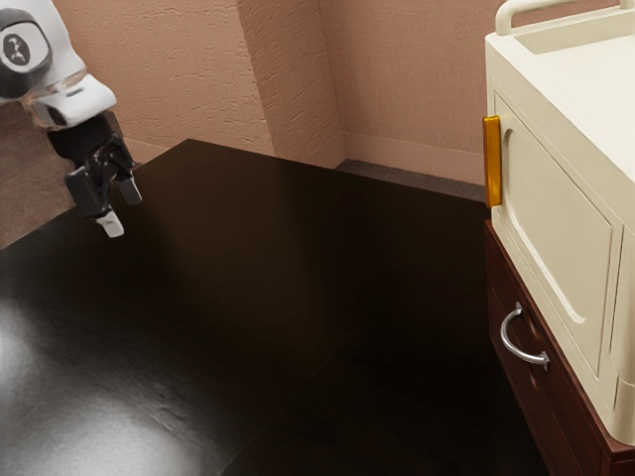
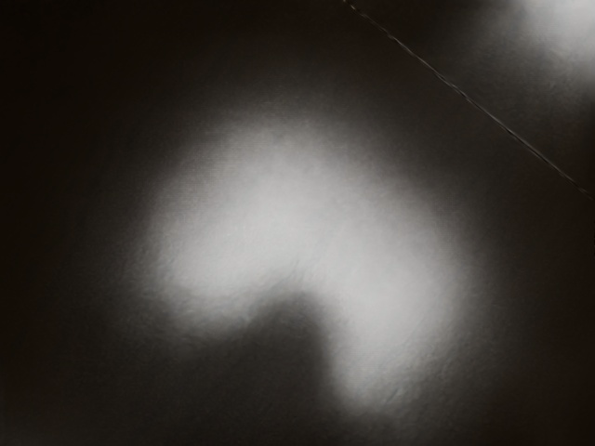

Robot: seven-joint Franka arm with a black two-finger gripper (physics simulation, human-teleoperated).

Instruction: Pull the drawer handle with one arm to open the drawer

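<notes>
In the exterior view, the arm (image 1: pixel 79 104) is entering at the upper left of the frame, white with a black wrist; the hand (image 1: pixel 120 210) is hanging above the desk (image 1: pixel 298 288) and pointing downward; it is released, its two fingers standing apart, their tips well clear of each other.

The handle (image 1: pixel 505 334), a curved, silvery metal pull, is projecting at the lower right of the frame; it is sitting on the front of the drawer (image 1: pixel 558 399), which is of dark reddish-brown wood; the hand is standing well apart from both, across the frame; how far the drawer is projecting, if at all, I cannot tell.

Directly above the drawer, a cream cabinet (image 1: pixel 556 208) is occupying the right side of the frame; it is bearing an upright orange grip (image 1: pixel 492 162) on its near edge and a cream rail (image 1: pixel 556 5) at the upper right corner; pinkish-brown walls (image 1: pixel 397 79) are rising along the top of the frame.

In the wrist view, the dark surface of the desk is lying beneath the hand; a broad pale reflection (image 2: pixel 288 214) is spreading over it, a dark notch cutting into one side; a thin line (image 2: pixel 502 124) is running between this and a second bright patch (image 2: pixel 569 28).
</notes>
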